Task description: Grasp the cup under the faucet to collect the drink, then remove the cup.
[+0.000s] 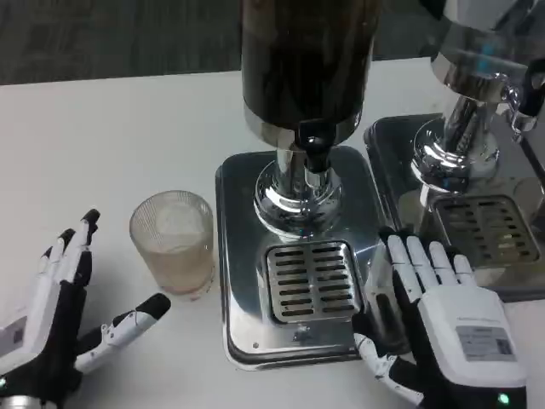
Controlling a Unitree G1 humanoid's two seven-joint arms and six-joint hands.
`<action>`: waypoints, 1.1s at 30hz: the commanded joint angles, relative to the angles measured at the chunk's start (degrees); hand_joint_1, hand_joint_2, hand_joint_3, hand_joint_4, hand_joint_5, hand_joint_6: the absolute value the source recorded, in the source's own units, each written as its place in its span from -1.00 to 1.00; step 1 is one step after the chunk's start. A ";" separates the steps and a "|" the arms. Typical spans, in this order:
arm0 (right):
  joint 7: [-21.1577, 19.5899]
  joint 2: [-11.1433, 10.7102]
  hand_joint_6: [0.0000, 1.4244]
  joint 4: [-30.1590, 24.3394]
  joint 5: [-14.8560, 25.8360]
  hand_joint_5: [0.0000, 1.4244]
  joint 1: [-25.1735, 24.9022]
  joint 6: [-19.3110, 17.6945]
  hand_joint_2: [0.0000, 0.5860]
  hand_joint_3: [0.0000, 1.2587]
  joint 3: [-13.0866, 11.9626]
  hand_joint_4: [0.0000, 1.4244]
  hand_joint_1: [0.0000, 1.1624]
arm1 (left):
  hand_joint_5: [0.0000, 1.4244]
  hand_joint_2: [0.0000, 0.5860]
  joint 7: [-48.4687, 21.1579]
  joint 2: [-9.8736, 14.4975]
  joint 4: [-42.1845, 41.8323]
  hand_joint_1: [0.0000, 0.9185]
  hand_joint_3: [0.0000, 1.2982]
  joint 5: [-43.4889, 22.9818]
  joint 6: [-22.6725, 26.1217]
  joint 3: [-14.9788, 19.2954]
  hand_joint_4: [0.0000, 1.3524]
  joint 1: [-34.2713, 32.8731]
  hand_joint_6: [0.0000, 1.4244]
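While its fingers are spread wide and hold nothing, the left hand (51,319) lies low at the left of the white table (102,128), palm turned inward, thumb reaching toward the cup (173,241) without touching it. That cup, a clear ribbed glass with a pale cloudy look inside, stands upright on the table just beside the left edge of the dispenser's silver base (243,256), not under the faucet (313,153). At the lower right, the right hand (438,328) rests with its white back up and fingers stretched forward and slightly apart, gripping nothing; its fingers lie at the right edge of the base, beside the slotted drip grate (311,281). Above the grate rises a chrome column with a black faucet, topped by a dark drink tank (306,60). Further right stands a second dispenser (468,128) on its own silver tray with another grate.
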 commanded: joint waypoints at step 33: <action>1.40 0.07 -1.00 -2.78 -0.64 -1.00 1.30 1.96 0.48 -1.00 0.70 -1.00 -0.43 | -0.93 -1.00 -0.50 -2.70 14.87 -0.86 -1.00 -0.29 0.73 -5.73 -1.00 -14.00 -0.97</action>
